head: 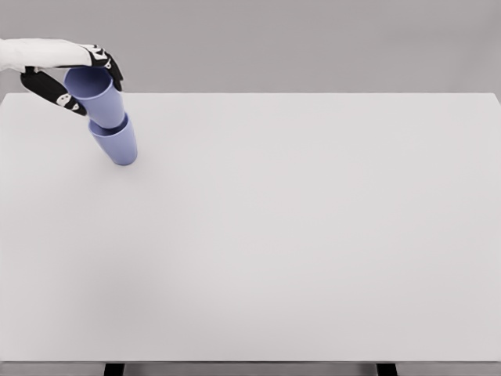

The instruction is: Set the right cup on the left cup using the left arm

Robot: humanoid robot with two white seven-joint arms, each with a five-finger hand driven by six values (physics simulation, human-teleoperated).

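Observation:
Two blue-violet cups stand at the table's far left. The lower cup [118,146] rests on the table, tilted in the picture. The upper cup [102,103] sits with its base inside the lower cup's mouth. My left hand [98,92] reaches in from the upper left edge and wraps the upper cup near its rim. The thumb [61,97] lies against the cup's left side and the fingers [112,67] curl over its right side. The right arm does not show.
The white table [297,235] fills most of the view, with its far edge just behind the cups and its front edge near the bottom of the picture. A plain grey wall stands behind.

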